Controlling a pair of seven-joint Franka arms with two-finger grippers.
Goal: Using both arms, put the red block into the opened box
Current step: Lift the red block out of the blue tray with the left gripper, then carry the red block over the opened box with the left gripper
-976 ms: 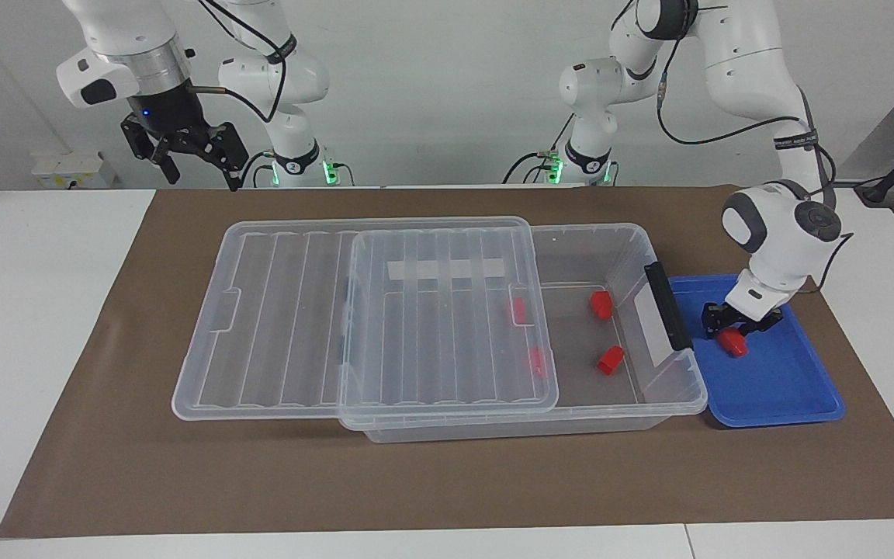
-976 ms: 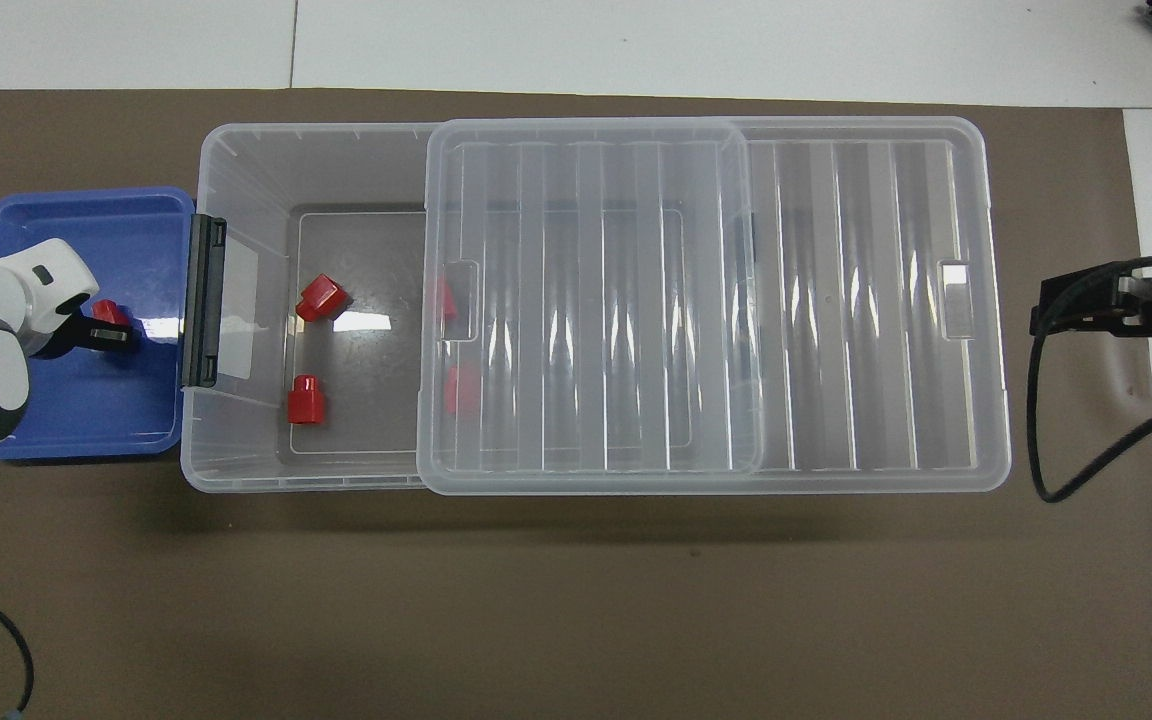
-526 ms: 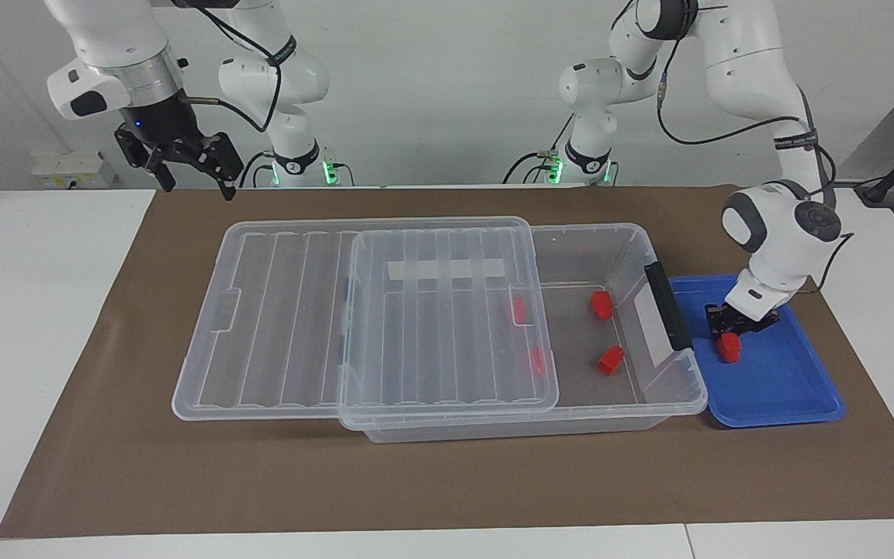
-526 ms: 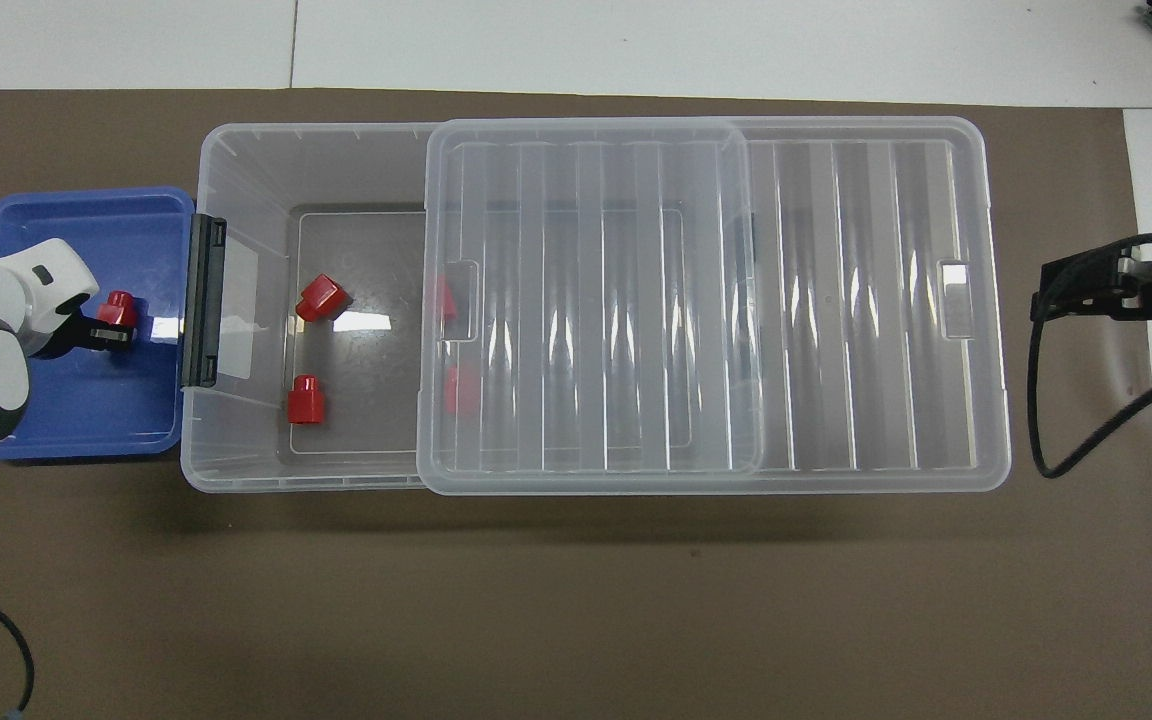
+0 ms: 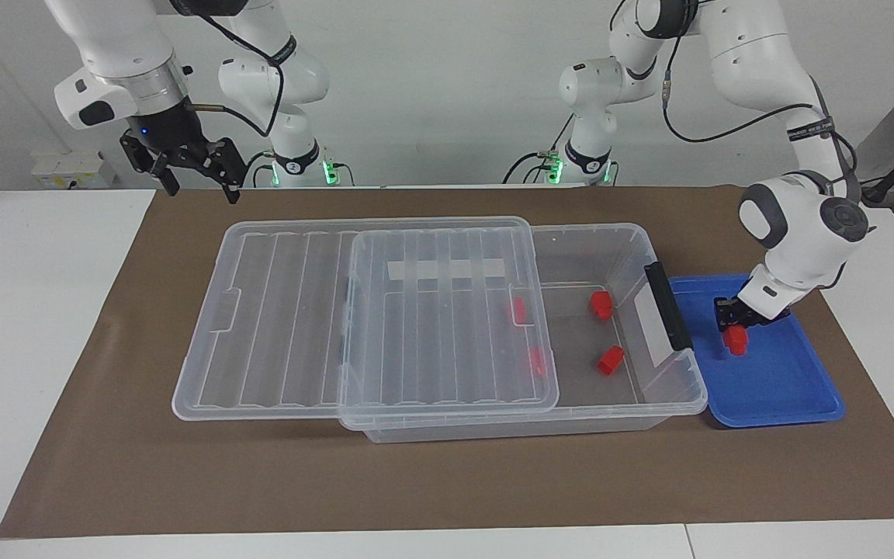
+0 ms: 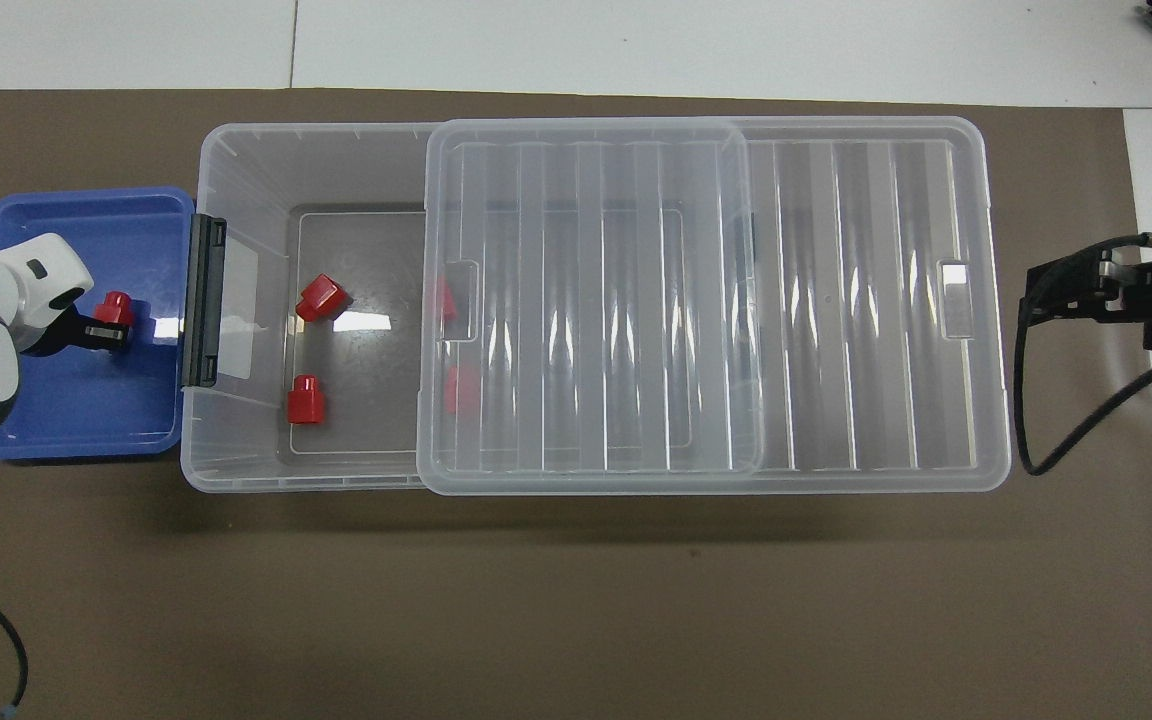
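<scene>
Small bright red plastic block (image 5: 737, 339) gripped over flat blue tray (image 5: 788, 404)

The left gripper (image 5: 734, 326) jaws are clamped on it beside the clear plastic box (image 5: 672, 404); the right gripper (image 5: 197, 172) jaws are spread, empty, above the table's right side.

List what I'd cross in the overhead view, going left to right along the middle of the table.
blue tray → red block held in the left gripper → box's black handle → two uncovered red blocks in the box → slid-back lid → right gripper.
</scene>
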